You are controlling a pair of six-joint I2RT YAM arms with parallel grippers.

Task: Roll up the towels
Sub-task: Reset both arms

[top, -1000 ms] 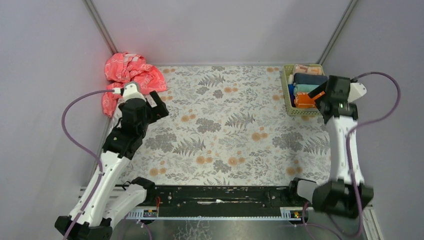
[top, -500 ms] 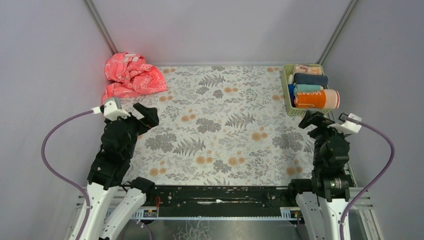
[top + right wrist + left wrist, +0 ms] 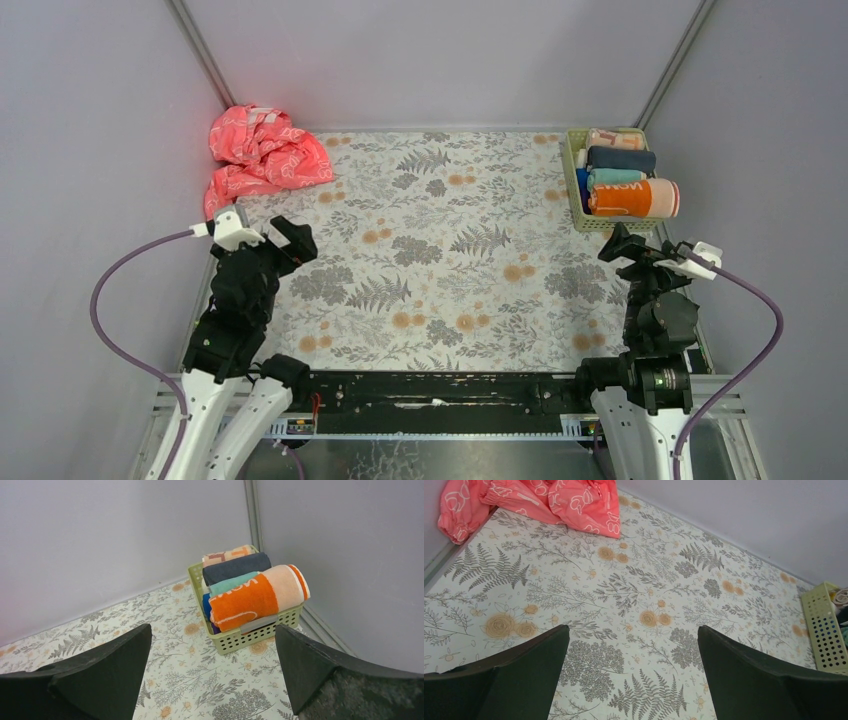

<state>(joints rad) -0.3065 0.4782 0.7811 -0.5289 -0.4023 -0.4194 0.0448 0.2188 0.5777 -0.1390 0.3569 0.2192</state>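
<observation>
Several rolled towels lie in a pale green basket (image 3: 576, 200) (image 3: 260, 632) at the back right. On top at its front is the orange and peach towel with white lettering (image 3: 633, 197) (image 3: 257, 596), and behind it the mint-teal towel (image 3: 612, 177) (image 3: 231, 583). My right gripper (image 3: 625, 247) (image 3: 213, 626) hangs open and empty just in front of the basket, above the floral mat. On the left side of the mat, my left gripper (image 3: 290, 238) (image 3: 633, 628) is open with nothing between its fingers.
A crumpled pink-red patterned cloth (image 3: 262, 150) (image 3: 534, 500) lies in the back left corner, partly off the mat. A dark navy roll (image 3: 620, 158) and a peach roll (image 3: 615, 139) fill the back of the basket. Grey walls close in on three sides.
Both arms have drawn back toward the near edge: the right gripper came away from the basket, the left from beside the pink cloth. Both stayed open.
</observation>
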